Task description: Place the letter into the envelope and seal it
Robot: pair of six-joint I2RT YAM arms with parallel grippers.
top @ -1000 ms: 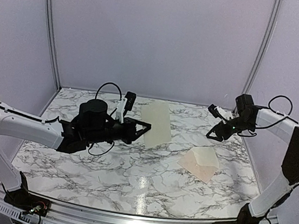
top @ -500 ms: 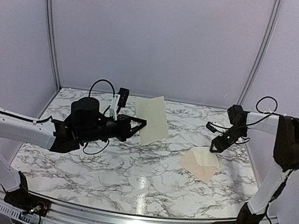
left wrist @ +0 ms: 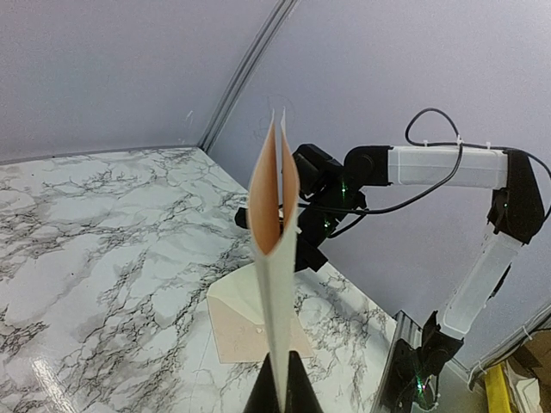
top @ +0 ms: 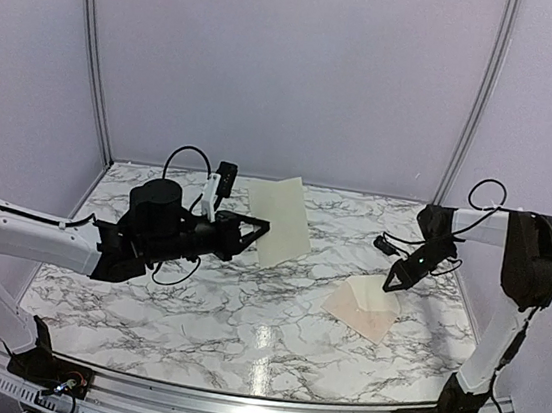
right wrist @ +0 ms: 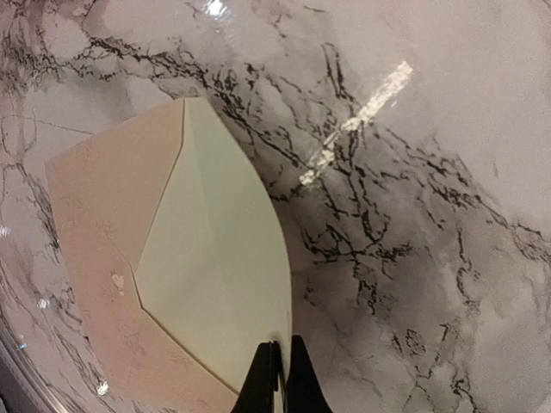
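My left gripper (top: pixel 261 227) is shut on the near edge of the letter (top: pixel 279 219), a pale flat sheet held up off the marble table. The left wrist view shows the letter (left wrist: pixel 274 232) edge-on and bowed, rising from the closed left gripper (left wrist: pixel 281 383). The envelope (top: pixel 359 307) lies on the table at the right with its triangular flap (right wrist: pixel 215 275) open. My right gripper (top: pixel 393 281) is down at the flap's edge. In the right wrist view the right gripper (right wrist: pixel 282 361) is shut on that flap edge. The envelope (left wrist: pixel 232 327) shows beyond the letter.
The marble table (top: pixel 241 323) is walled by pale panels at the back and sides, with metal posts (top: pixel 93 53) in the corners. A metal rail (top: pixel 232 403) runs along the near edge between the arm bases.
The right gripper came down to the envelope and closed on its flap edge; the envelope shifted slightly. The left arm raised the held letter slightly and pulled back a little, then held still.
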